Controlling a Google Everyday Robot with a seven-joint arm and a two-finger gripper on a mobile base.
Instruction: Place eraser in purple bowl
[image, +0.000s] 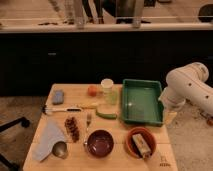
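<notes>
The eraser (141, 145), a tan block with a darker underside, lies tilted inside the orange-red bowl (131, 137) at the table's front right. Just left of that bowl stands the purple bowl (100, 143), dark and glossy, with nothing in it. My white arm comes in from the right. Its gripper (168, 114) hangs by the table's right edge, beside the green tray (142, 102) and behind the eraser. It holds nothing and stands open.
A blue-grey pad (58, 96), an orange fruit (92, 90) and a pale cup (107, 90) sit at the back. A white-handled tool (65, 108), a green chili (106, 114), a fork (88, 121), a grey cloth (49, 139) and a metal cup (60, 149) lie left of the bowls.
</notes>
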